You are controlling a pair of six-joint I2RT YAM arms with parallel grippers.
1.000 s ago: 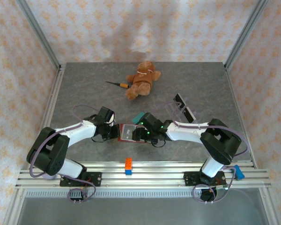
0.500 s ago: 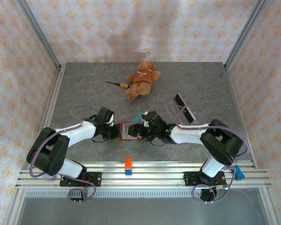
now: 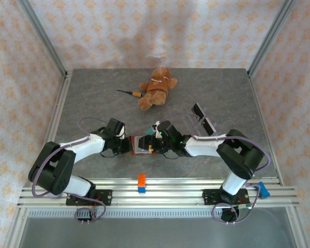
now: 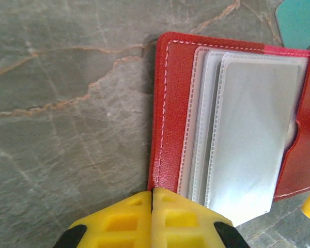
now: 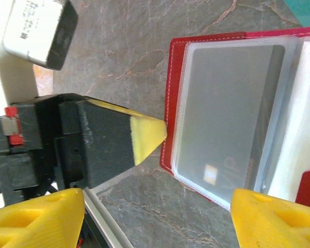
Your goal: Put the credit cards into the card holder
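The card holder [image 3: 140, 145] [image 4: 232, 119] [image 5: 232, 103] is dark red and lies open on the table, its clear plastic sleeves showing. A faint chip and lettering show through the top sleeve [image 5: 213, 173]. My left gripper [image 3: 128, 146] [image 4: 152, 195] is shut, its yellow tips [image 5: 147, 135] touching the holder's left edge. My right gripper [image 3: 154, 144] [image 5: 155, 219] hangs open over the holder's right part, nothing between its fingers [image 5: 36, 217]. A teal credit card [image 3: 151, 133] [image 4: 301, 20] [image 5: 309, 9] lies just behind the holder, partly hidden by the right arm.
A teddy bear [image 3: 156, 87] and a small screwdriver [image 3: 128, 93] lie at the back. A clear stand with a dark card [image 3: 202, 118] is right of the arms. An orange-and-blue block [image 3: 142, 182] sits on the front rail [image 3: 160, 194].
My right gripper has moved left, over the open card holder, and now covers more of the teal card. The left gripper has stayed shut at the holder's edge.
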